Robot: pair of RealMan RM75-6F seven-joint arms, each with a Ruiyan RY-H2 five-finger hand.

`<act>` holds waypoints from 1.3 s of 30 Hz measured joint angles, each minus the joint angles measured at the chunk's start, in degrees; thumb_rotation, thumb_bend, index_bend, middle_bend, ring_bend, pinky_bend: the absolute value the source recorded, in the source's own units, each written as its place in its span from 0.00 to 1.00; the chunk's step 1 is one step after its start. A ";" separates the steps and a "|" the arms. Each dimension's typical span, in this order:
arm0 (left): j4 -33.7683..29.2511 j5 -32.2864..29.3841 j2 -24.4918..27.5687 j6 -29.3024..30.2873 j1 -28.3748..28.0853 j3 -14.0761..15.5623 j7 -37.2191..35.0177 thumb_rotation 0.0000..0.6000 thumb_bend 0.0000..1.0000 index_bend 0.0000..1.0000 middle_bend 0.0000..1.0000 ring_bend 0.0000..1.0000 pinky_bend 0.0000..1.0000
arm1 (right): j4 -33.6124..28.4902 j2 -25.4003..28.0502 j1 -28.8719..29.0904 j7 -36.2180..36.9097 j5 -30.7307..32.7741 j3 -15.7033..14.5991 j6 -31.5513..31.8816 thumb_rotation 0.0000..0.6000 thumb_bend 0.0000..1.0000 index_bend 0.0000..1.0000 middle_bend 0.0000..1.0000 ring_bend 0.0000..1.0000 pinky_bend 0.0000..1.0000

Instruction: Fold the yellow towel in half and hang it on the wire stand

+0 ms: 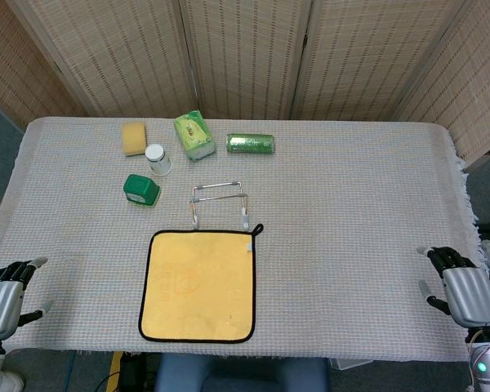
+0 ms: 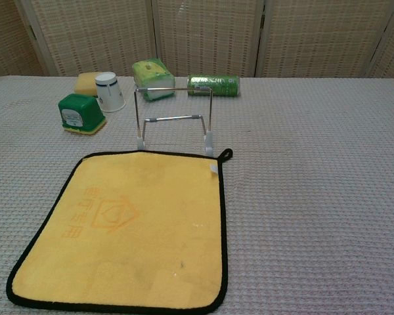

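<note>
Yellow towel (image 1: 198, 285) lying flat, unfolded, before wire stand (image 1: 219, 202); left hand (image 1: 3, 292), right hand (image 1: 464, 290) hovering empty, fingers apart, at bench (image 1: 351, 229) edges. Needing grasp of towel edge to begin folding.

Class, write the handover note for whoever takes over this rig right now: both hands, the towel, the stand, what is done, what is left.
Left hand: open, at the table's near-left edge, holding nothing.
Right hand: open, at the near-right edge, holding nothing.
Yellow towel: flat and unfolded at the near centre.
Wire stand: upright just behind the towel, bare.
Done: nothing.
Left: fold the towel in half, then hang it on the stand.
</note>
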 measured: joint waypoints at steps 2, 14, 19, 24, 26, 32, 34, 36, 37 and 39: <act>0.02 0.12 0.01 -0.03 -0.03 0.01 -0.16 1.00 0.22 0.25 0.33 0.27 0.33 | 0.00 0.07 0.06 0.22 -0.13 0.13 0.18 1.00 0.35 0.23 0.29 0.26 0.39; 1.79 3.85 -0.33 0.31 -0.54 0.93 -2.72 1.00 0.27 0.32 0.35 0.30 0.33 | -0.49 0.25 -0.06 0.59 -0.28 0.16 0.52 1.00 0.35 0.23 0.29 0.26 0.39; 3.08 6.97 -0.26 0.04 -1.51 1.78 -4.28 1.00 0.27 0.35 0.46 0.39 0.39 | -1.00 0.40 0.09 0.96 -1.60 0.36 1.48 1.00 0.35 0.23 0.31 0.26 0.39; 4.68 10.97 -0.42 -0.69 -3.21 2.76 -6.19 1.00 0.27 0.40 0.65 0.62 0.72 | -2.36 0.93 0.58 0.09 -2.09 0.18 0.63 1.00 0.35 0.23 0.31 0.26 0.39; 5.94 13.13 -0.79 -1.26 -4.22 3.40 -6.97 1.00 0.27 0.41 0.69 0.65 0.77 | -2.80 1.19 0.84 -0.27 -1.99 0.11 -0.01 1.00 0.35 0.23 0.32 0.26 0.39; 9.17 18.03 -2.15 -3.10 -7.16 5.23 -8.35 1.00 0.27 0.42 0.81 0.75 0.85 | -3.91 1.55 1.64 -1.05 -2.56 -0.18 -1.20 1.00 0.36 0.23 0.34 0.29 0.39; 9.74 19.11 -2.41 -4.12 -7.93 5.97 -8.36 1.00 0.27 0.42 0.83 0.77 0.86 | -4.11 1.58 1.95 -1.16 -3.05 -0.35 -1.60 1.00 0.36 0.23 0.35 0.30 0.39; 9.97 19.81 -2.56 -5.12 -8.53 6.72 -8.28 1.00 0.27 0.42 0.84 0.78 0.86 | -4.21 1.56 2.25 -1.29 -3.52 -0.54 -2.01 1.00 0.36 0.23 0.36 0.31 0.39; 10.07 20.29 -2.69 -5.75 -8.86 7.29 -8.19 1.00 0.27 0.42 0.84 0.78 0.86 | -4.26 1.51 2.45 -1.39 -3.80 -0.68 -2.32 1.00 0.36 0.23 0.36 0.32 0.39; 10.16 20.94 -2.98 -6.58 -9.25 8.16 -8.06 1.00 0.27 0.42 0.84 0.78 0.86 | -4.34 1.38 2.78 -1.51 -4.15 -0.90 -2.90 1.00 0.35 0.23 0.37 0.33 0.39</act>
